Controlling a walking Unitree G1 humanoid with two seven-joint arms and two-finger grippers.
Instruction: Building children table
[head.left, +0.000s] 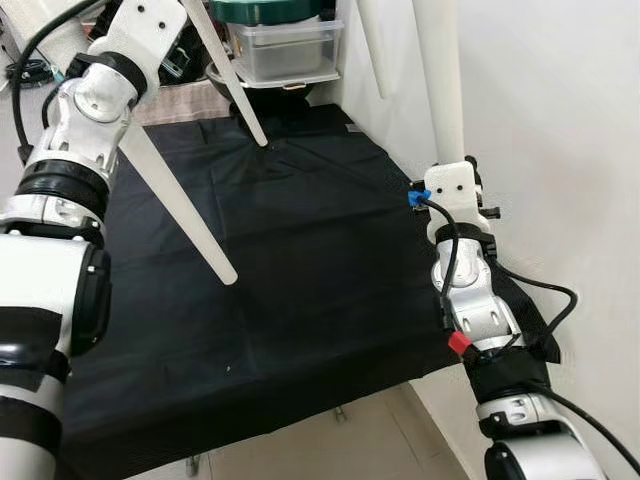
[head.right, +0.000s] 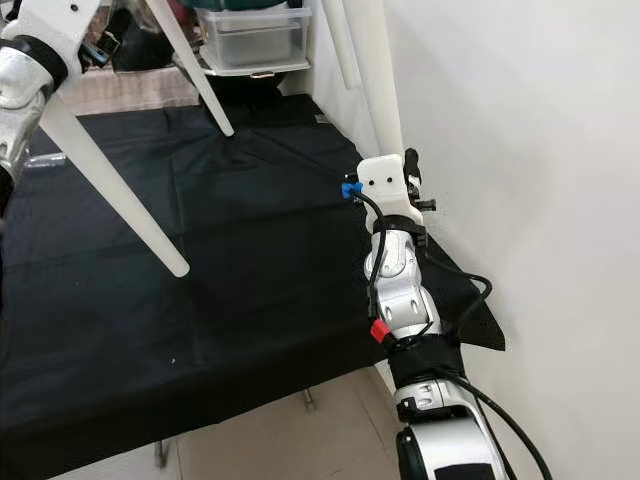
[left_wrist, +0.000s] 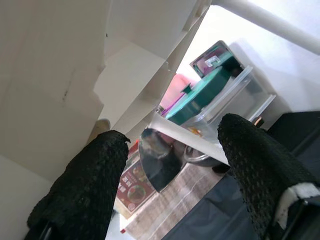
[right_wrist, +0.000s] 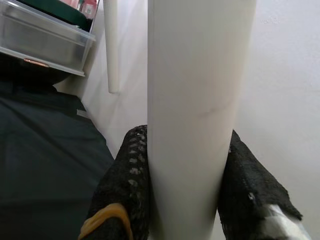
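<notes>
The right gripper (right_wrist: 187, 200) pinches a white table leg (right_wrist: 200, 100). One black finger (right_wrist: 127, 185) presses on one side of the leg and the other presses on the far side. The leg stands upright between them, next to the white wall (head.left: 560, 120). In the head views, the right arm (head.left: 470, 290) sits at about 4 o'clock, and this leg (head.left: 440, 80) rises from it toward 1 o'clock.

The left gripper (left_wrist: 175, 175) has its fingers (left_wrist: 85, 190) spread wide apart. Nothing sits between them. Just past them is the white underside of the table (left_wrist: 65, 65), but you cannot tell if the fingers touch it. The left arm (head.left: 80, 130) reaches up at about 10 o'clock.

The table is held up in the air, upside up, with its legs pointing down. One leg (head.left: 185, 215) slants down to the middle of the view, and its tip hangs above the black cloth (head.left: 300, 260). Another leg (head.left: 235, 85) comes down at 12 o'clock. A fourth leg (head.left: 370, 50) hangs near the wall, just beside the held one.

The black cloth covers the counter. Behind it, at 12 o'clock, is a clear box (head.left: 285, 50) with a green lid (head.left: 265, 10).
</notes>
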